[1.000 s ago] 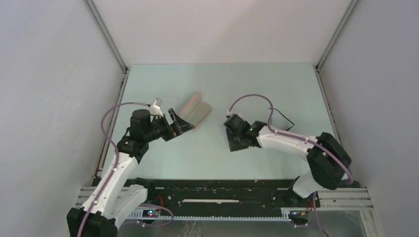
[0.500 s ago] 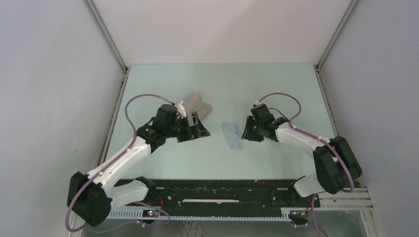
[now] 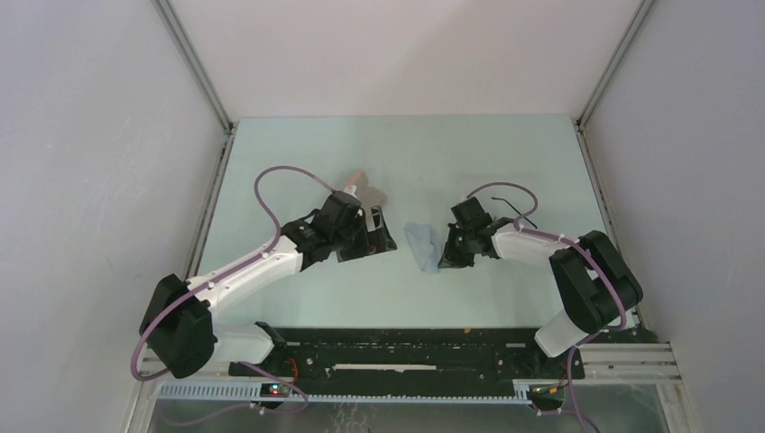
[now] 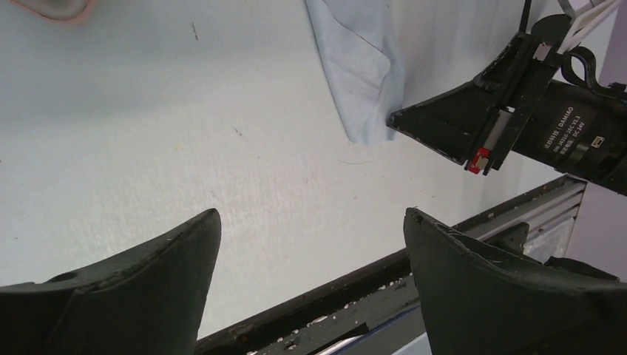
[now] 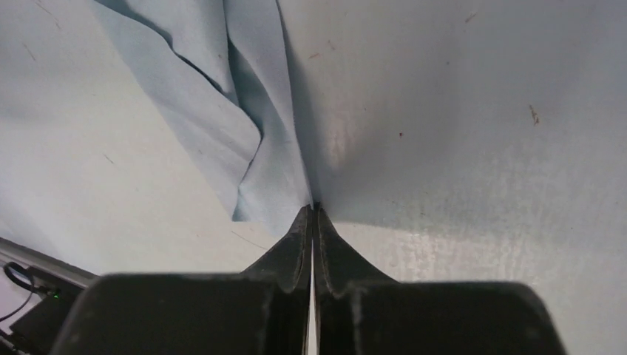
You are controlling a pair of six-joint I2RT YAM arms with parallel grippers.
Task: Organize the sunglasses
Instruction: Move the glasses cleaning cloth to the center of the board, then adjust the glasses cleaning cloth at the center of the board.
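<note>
Pale green desk, grey walls on three sides. The left gripper gapes wide, empty, by the pink case. The right gripper is closed, pinching the blue cloth edge. The sunglasses lie on the desk just behind the right arm.

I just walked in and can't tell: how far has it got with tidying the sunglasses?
Nothing looks finished. The sunglasses lie on the table behind the right arm, untouched. In hand: the right gripper is pinched on the grey-blue cloth; the left gripper hangs open near the pink case. Left: probably getting the glasses into the case.
</note>
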